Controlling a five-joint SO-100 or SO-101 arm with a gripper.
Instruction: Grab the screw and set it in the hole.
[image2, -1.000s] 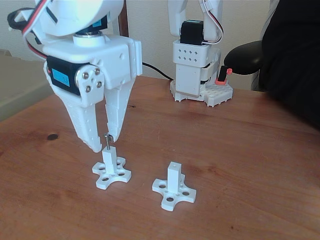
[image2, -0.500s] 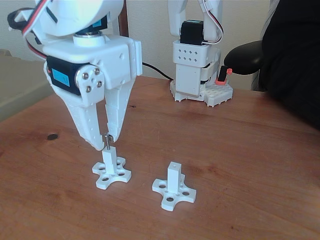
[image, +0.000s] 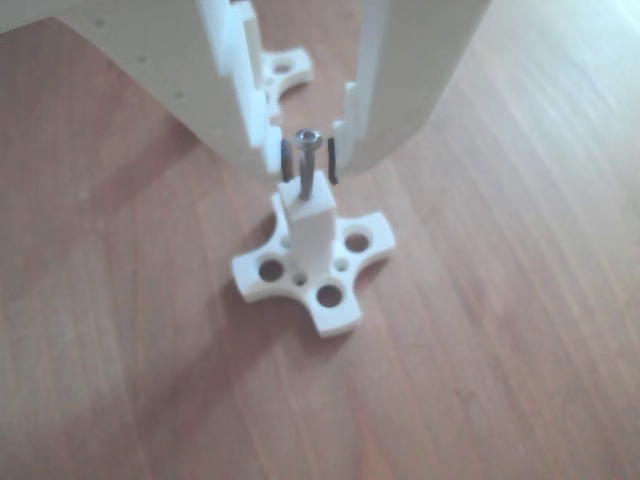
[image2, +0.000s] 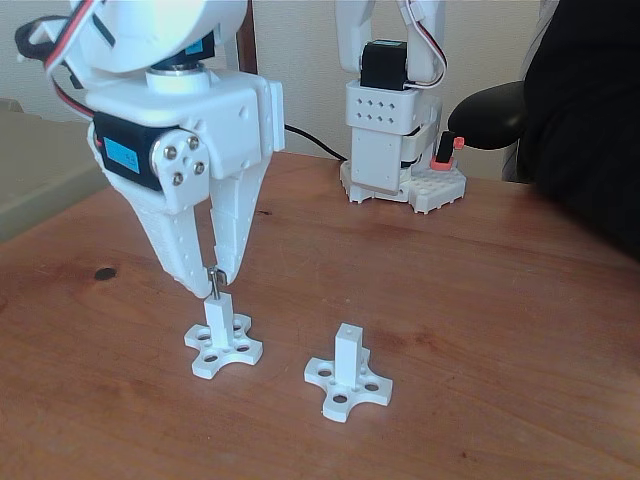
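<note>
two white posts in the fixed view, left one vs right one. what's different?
Left post has the screw standing upright in its tip; right post shows a bare tip with its small hole open. Left post sits directly under the tool, whose fingers flank the screw; right post stands apart from the arm, nearer the camera. Shared: white, square post on a cross base with round holes, upright on the wooden table.

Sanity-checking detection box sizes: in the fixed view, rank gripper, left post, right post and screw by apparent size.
1. The gripper, by far the largest.
2. The right post and the left post: about alike. The right one looks slightly bigger, but it stands nearer the camera, so I won't rank them.
3. The screw, a thin sliver above the left post.
</note>
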